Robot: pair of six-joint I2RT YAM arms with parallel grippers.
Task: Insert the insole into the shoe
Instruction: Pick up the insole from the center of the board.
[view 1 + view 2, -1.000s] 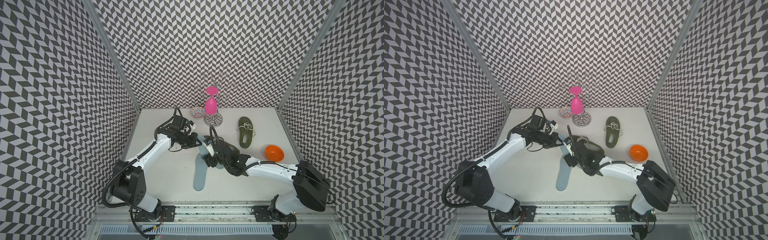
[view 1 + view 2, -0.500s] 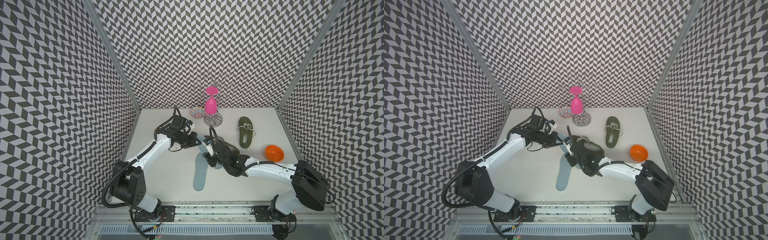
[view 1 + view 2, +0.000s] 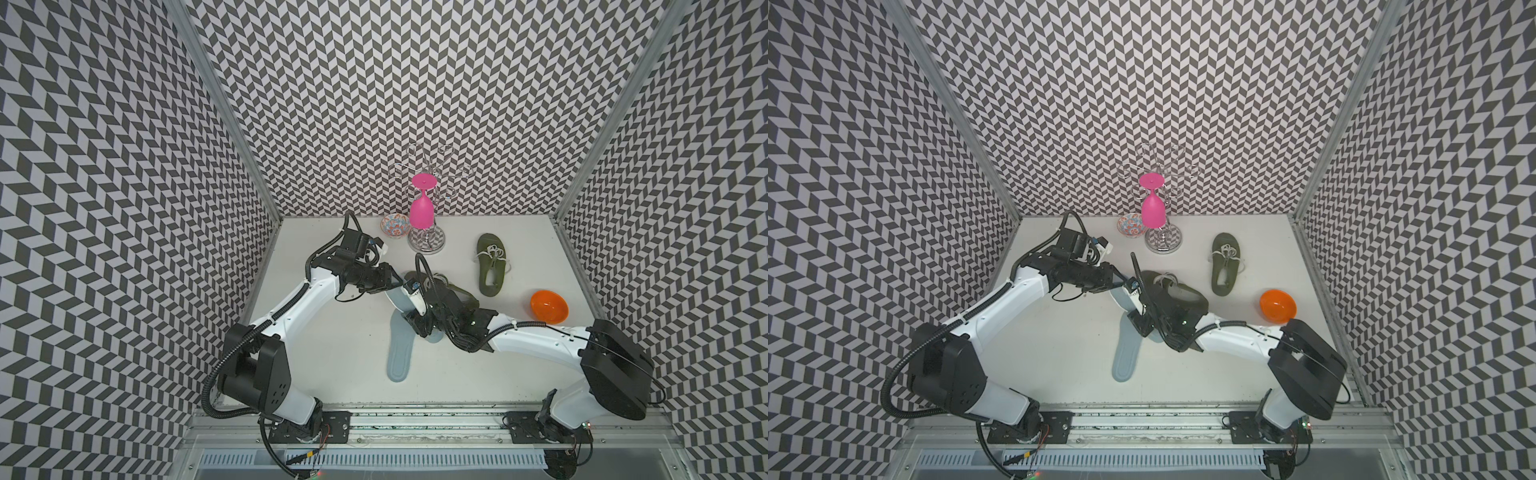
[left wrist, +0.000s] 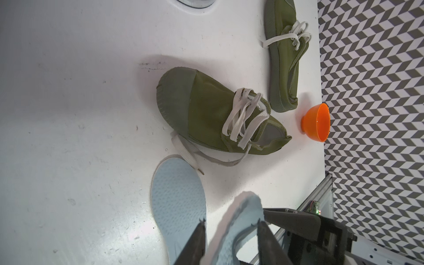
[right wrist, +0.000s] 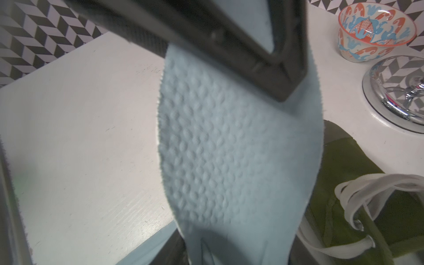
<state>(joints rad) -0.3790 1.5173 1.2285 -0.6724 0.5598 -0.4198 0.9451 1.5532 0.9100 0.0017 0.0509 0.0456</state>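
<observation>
My left fingers (image 4: 198, 243) stand spread, the insole (image 4: 238, 220) between them. My right fingers (image 5: 174, 250) pinch its other end.

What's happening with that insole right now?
The right gripper is holding the lifted insole by one end, up off the table beside the shoe. The left gripper has its jaws open around the other end. A second insole lies flat on the table; neither is in the shoe yet.

chevron walls (image 3: 415, 83) (black-white) on three sides; white tabletop (image 3: 332, 353); metal rail (image 3: 415, 419) in front.
</observation>
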